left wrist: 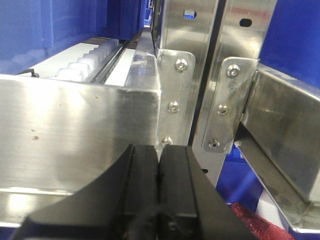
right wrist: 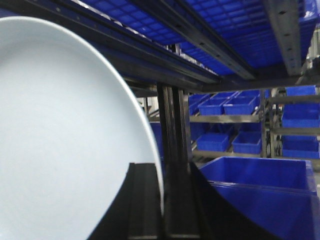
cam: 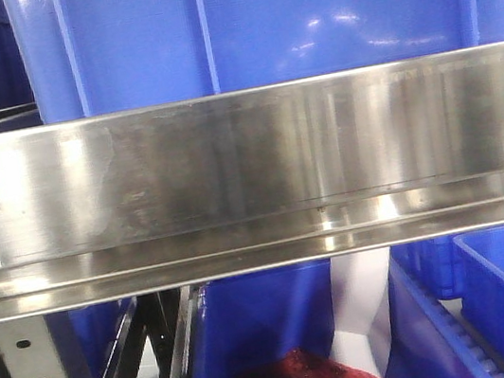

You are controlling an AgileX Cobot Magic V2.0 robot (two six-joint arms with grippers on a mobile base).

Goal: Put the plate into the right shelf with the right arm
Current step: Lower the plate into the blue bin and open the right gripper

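Our right gripper (right wrist: 161,215) pinches the plate (right wrist: 60,140) by its rim, edge-on, likely to clear the shelf (cam: 248,161); our left gripper (left wrist: 159,195) is closed, empty.

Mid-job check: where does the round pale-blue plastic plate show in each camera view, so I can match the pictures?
Exterior front-facing: not in it.
Left wrist-mounted: not in it.
Right wrist-mounted: the round pale-blue plastic plate fills the left half, its rim running down between the black fingers of the right gripper.
Shared landmark: the big blue plastic bins, at top in the front view, upper left in the left wrist view, lower right in the right wrist view.
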